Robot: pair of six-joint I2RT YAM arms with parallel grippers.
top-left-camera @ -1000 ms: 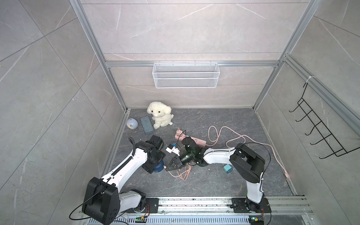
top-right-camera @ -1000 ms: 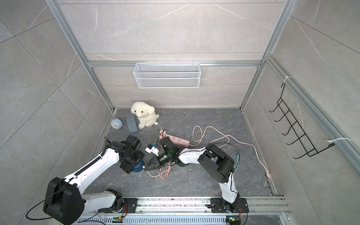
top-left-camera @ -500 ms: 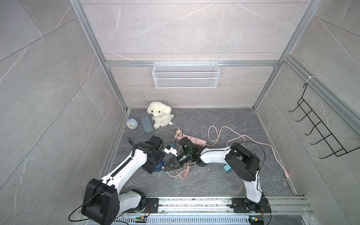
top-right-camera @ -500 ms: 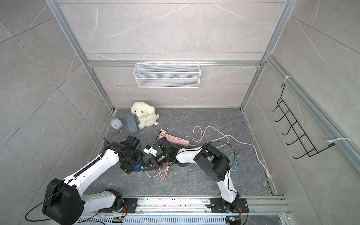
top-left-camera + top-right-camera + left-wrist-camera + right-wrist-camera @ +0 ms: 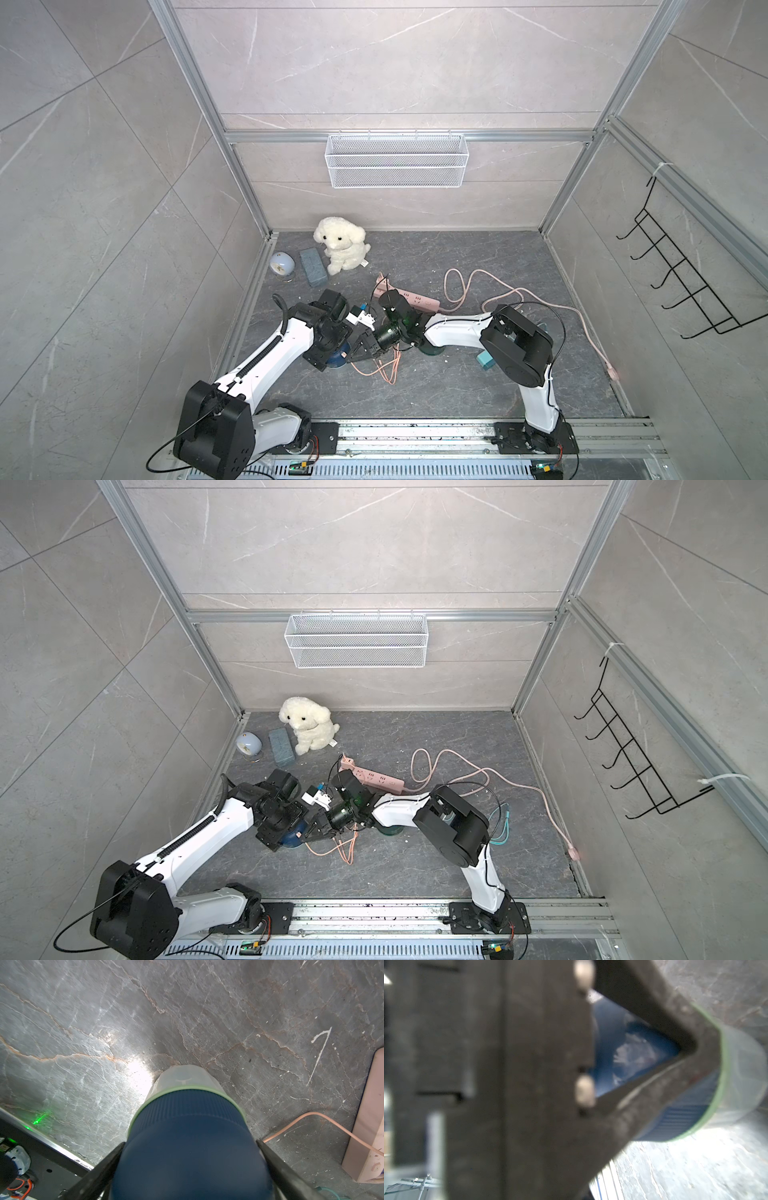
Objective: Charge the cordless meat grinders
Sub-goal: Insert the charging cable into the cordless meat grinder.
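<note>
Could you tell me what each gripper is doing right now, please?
Left gripper: closed on the navy blue meat grinder.
Right gripper: closed on the orange cable's plug end.

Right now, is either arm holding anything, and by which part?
Left gripper grips the blue grinder by its dome's sides. Right gripper is shut, the orange cable's plug end in its fingertips.

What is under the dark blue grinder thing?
A clear cup with a pale green rim sits under the navy grinder, resting on the grey floor. What is inside the cup is hidden by the grinder.
</note>
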